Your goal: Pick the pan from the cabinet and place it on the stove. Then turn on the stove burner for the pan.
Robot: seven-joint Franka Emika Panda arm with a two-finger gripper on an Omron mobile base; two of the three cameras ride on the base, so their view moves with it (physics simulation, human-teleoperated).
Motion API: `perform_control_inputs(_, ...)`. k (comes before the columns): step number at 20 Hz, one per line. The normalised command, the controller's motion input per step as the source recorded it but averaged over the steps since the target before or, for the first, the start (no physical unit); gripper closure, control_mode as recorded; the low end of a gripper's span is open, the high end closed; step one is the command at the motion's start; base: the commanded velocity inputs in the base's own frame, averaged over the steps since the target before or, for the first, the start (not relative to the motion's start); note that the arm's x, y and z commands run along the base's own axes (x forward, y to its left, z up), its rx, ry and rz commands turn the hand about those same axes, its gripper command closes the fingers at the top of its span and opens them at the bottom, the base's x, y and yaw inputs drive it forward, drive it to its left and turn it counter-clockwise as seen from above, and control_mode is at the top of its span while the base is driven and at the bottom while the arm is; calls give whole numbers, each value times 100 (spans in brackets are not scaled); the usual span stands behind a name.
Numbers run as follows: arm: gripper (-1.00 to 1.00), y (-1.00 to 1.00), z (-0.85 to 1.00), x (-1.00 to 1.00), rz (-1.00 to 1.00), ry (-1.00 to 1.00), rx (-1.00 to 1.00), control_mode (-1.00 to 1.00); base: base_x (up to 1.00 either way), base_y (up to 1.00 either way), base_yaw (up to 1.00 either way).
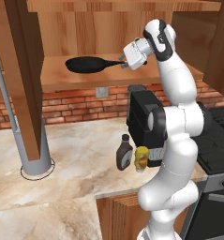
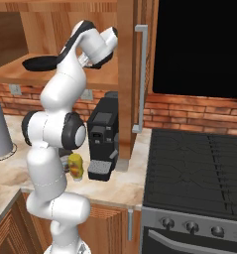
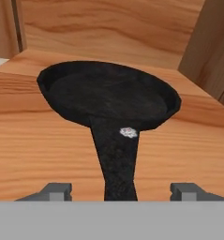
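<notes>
Pan on cabinet shelf | handle between pincer fingertips, untouched | pincer wide

Red brick backsplash behind a beige marble counter over wooden cabinet doors

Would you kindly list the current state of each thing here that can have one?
pan: upright on the cabinet shelf, handle between the fingers, not lifted.
gripper: open, fingers astride the handle.
cabinet door: open.
stove: a grey object partly in view at the right edge of the top.
</notes>
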Motion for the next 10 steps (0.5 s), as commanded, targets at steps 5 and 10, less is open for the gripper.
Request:
perform_control_inputs(5, 100, 0, -41, 0, 0, 0, -3, -100, 0, 0, 0)
perform_control_inputs(10, 100, 0, -40, 0, 0, 0, -2, -100, 0, 0, 0)
